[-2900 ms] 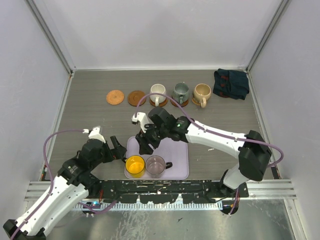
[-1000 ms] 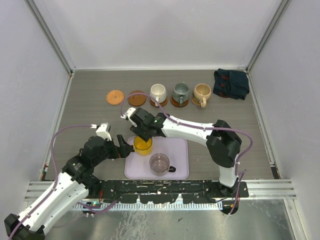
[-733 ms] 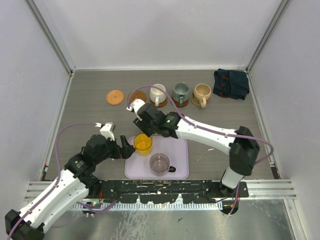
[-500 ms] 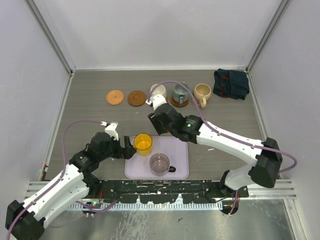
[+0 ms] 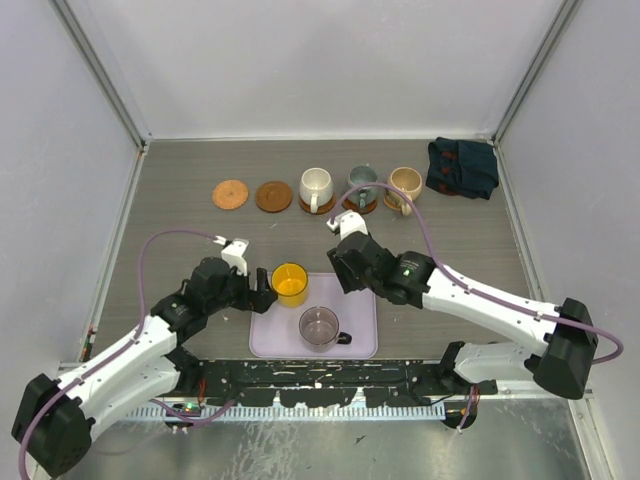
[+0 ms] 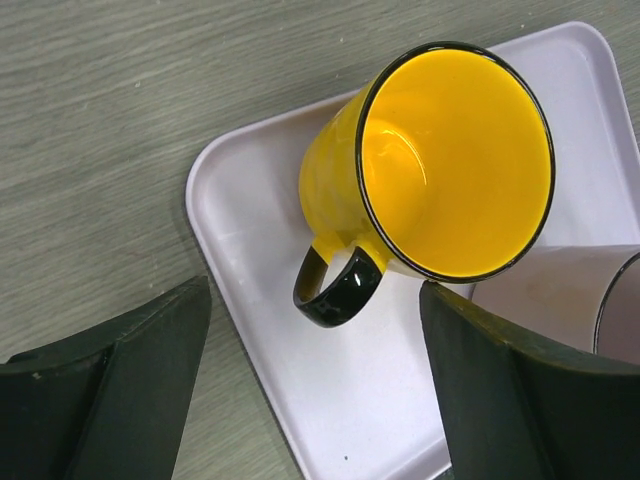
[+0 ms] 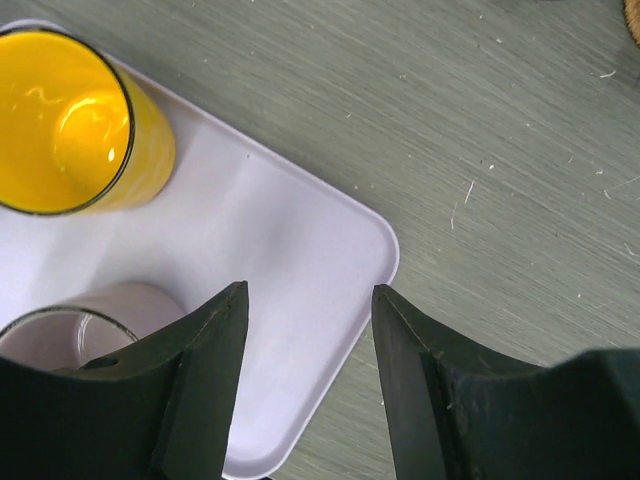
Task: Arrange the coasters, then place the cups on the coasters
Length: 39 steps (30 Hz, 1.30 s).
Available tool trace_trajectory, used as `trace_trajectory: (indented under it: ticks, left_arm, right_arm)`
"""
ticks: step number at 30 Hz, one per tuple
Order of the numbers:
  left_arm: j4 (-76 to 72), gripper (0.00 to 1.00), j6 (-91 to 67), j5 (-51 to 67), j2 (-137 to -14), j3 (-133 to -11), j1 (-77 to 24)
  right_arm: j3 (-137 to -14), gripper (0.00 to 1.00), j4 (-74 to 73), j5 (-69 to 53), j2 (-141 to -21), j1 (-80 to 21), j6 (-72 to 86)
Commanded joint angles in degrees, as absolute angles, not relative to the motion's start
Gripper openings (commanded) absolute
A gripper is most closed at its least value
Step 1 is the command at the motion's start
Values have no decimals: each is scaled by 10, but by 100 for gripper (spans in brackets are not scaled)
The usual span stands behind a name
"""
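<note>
Top external view: the left claw (image 5: 258, 290) is seen with its jaws apart, just left of the yellow cup (image 5: 290, 284). This cup stands upright on the far left part of the lavender tray (image 5: 362, 310). In the left wrist view the cup's black handle (image 6: 335, 290) is shown pointing toward this claw. It lies between the spread fingers (image 6: 120, 370) with a gap on either side, and nothing is gripped. The glass cup (image 5: 318, 327) is set upright on the same tray, to the right of the left claw and nearer the arm bases than the yellow cup.

The right claw (image 5: 345, 282) is positioned over the far right part of the tray, its jaws apart and empty. In the right wrist view the tray's right edge is seen between its fingers (image 7: 205, 385). The yellow cup is found to the left of this claw, and the glass cup is partly hidden behind one finger.

Beyond both claws, well apart from them along the far side of the desk (image 5: 180, 230), a row is laid out. Two bare coasters (image 5: 230, 194) (image 5: 273, 196) are placed at its left end. They are followed by a white cup (image 5: 316, 186), a green cup (image 5: 361, 184) and a beige cup (image 5: 405, 185), each resting on a coaster of its own. A dark blue cloth (image 5: 462, 167) is bunched just past the beige cup, at the far right.
</note>
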State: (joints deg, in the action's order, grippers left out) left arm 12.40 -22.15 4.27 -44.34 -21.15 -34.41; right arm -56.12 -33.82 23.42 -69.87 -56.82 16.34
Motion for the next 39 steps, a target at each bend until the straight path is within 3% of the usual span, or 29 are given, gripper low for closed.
trace_trajectory:
  ticks: [1,8,21,23,27,30,39]
  left_arm:
    - [27,84,-203,40,-467,-225,-352]
    - [11,62,-192,68,-512,-236,-365]
    - [58,58,-232,128,-468,-243,-455]
    - [82,61,-236,108,-457,-244,-475]
    - [114,78,-236,49,-458,-248,-487]
    - [129,85,-234,12,-470,-260,-488]
    - [100,87,-243,-43,-517,-282,-488]
  right_arm:
    - [-551,58,-345,211,-655,-569,178]
    - [-541,58,-359,197,-631,-569,199]
    - [-530,58,-367,167,-633,-570,218]
    - [-528,60,-372,143,-636,-569,213]
    - [-524,64,-380,71,-633,-570,190]
    - [-527,66,-395,30,-625,-574,173]
    - [-535,68,-418,-41,-599,-585,155]
